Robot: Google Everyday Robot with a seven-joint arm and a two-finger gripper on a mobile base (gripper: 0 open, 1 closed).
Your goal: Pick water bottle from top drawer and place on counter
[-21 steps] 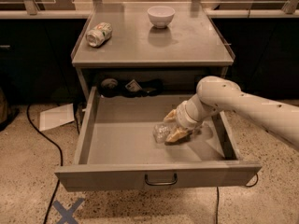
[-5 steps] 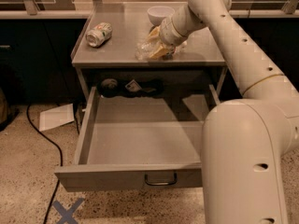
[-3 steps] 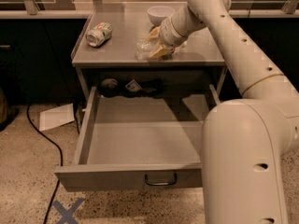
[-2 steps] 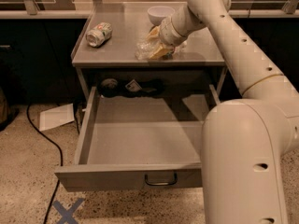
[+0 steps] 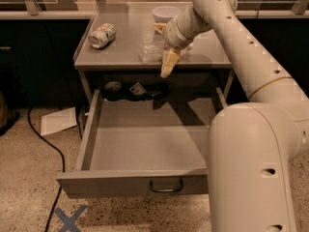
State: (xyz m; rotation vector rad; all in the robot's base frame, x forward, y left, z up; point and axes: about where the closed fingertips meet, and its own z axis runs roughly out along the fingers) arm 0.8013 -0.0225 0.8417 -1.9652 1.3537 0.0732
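The water bottle point(image 5: 150, 52) lies on its side on the counter point(image 5: 125, 45), near its front edge. My gripper point(image 5: 163, 45) is just right of the bottle, low over the counter. Its fingers are spread wide, one pale fingertip point(image 5: 166, 64) hanging past the counter's front edge and the other towards the back. The bottle rests on the counter between and left of them, not clamped. The top drawer point(image 5: 145, 149) is pulled fully out below with dark items at its back, its dark handle point(image 5: 166, 185) at the front centre.
A crushed green-and-white can point(image 5: 102, 35) lies at the counter's left. A white bowl point(image 5: 165, 13) stands at the back, behind my gripper. Dark items point(image 5: 135, 89) sit in the back of the drawer. My arm point(image 5: 251, 129) fills the right side. Paper point(image 5: 58, 121) and a cable lie on the floor at left.
My gripper was shut on the bottle over the counter; now its fingers have spread apart and the bottle lies free on the counter. Long before, it gripped the bottle in the drawer.
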